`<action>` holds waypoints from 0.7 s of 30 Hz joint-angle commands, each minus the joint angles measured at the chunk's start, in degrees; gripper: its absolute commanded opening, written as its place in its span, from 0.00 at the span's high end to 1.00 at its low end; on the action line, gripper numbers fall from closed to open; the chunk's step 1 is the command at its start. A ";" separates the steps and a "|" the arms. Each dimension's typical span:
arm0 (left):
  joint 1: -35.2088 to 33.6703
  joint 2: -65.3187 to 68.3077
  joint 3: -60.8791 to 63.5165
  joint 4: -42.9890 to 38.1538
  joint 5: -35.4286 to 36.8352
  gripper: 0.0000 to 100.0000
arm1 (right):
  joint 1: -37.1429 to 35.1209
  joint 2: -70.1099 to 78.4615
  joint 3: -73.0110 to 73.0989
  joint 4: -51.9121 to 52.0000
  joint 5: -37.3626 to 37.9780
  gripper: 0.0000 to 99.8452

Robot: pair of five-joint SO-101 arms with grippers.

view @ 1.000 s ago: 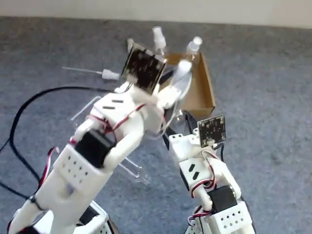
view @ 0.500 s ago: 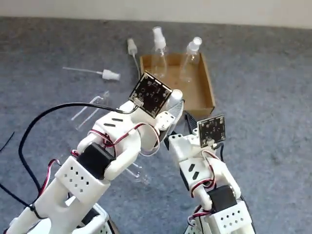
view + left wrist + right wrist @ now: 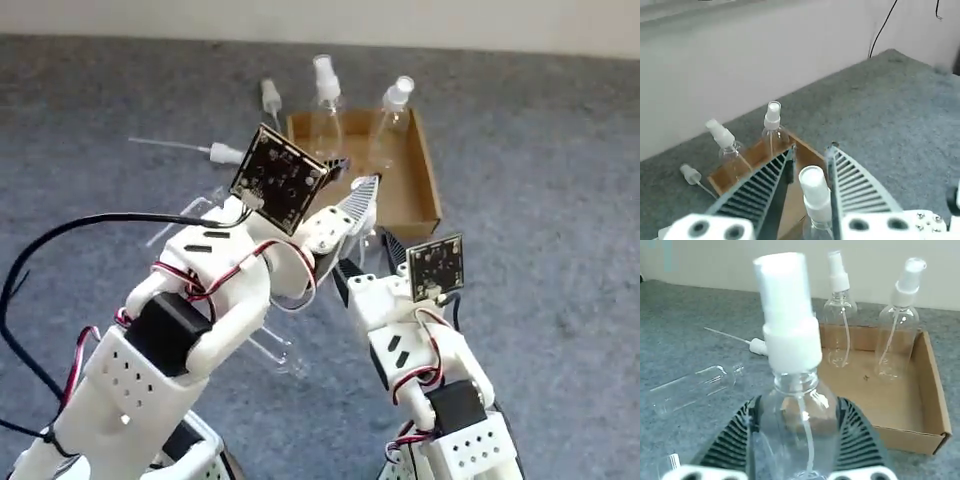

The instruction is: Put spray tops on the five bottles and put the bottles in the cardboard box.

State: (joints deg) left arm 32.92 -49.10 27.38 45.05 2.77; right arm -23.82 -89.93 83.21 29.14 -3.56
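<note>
A clear bottle (image 3: 795,415) with a white spray top (image 3: 787,315) stands upright in my right gripper (image 3: 797,407), which is shut on its body. My left gripper (image 3: 811,148) hangs over it, open, with one finger on each side of the spray top (image 3: 814,187) and a small gap on both sides. In the high view the left gripper (image 3: 352,185) sits just in front of the cardboard box (image 3: 430,190). Two capped bottles (image 3: 325,115) (image 3: 385,125) stand upright at the far end of the box (image 3: 935,385).
Left of the box lie a loose spray top (image 3: 225,152) with a long tube and another spray top (image 3: 270,95). An empty bottle (image 3: 190,215) lies on the grey carpet, and another empty bottle (image 3: 275,345) lies under the left arm. A black cable (image 3: 60,230) runs at the left.
The left arm pulled back from over the box toward the right gripper, and its fingers now straddle the spray top of the held bottle. The right arm has kept still.
</note>
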 commanded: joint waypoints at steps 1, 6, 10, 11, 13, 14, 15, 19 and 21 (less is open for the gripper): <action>0.22 -0.84 -2.24 0.35 -3.25 0.89 | 0.75 -0.57 -0.40 -1.63 -0.44 1.00; -3.03 3.21 -1.63 -1.41 -9.58 0.89 | 0.75 -0.57 -0.40 -1.63 -0.44 1.00; -4.62 10.33 -1.63 -1.67 -10.46 0.89 | 0.75 -0.57 -0.40 -1.63 -0.44 1.00; -4.62 11.56 -1.63 -1.67 -10.46 0.89 | 0.75 -0.57 -0.40 -1.63 -0.44 1.00; -4.18 12.00 -1.63 -1.49 -10.46 0.89 | 0.75 -0.57 -0.40 -1.63 -0.44 1.00; -3.65 12.09 -1.36 -1.49 -10.46 0.89 | 0.75 -0.57 -0.40 -1.63 -0.44 1.00; -3.21 12.09 -1.19 -1.41 -10.46 0.89 | 0.75 -0.57 -0.40 -1.63 -0.44 1.00; -1.45 11.82 -0.22 0.26 -10.46 0.89 | 0.84 -0.57 -0.40 -1.63 -0.44 1.00; -0.92 10.15 0.40 2.20 -10.46 0.90 | 1.01 -0.57 -0.48 -1.63 -0.44 1.00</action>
State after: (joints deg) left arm 29.93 -37.32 27.56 44.70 -7.34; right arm -23.82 -89.85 83.30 29.23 -3.56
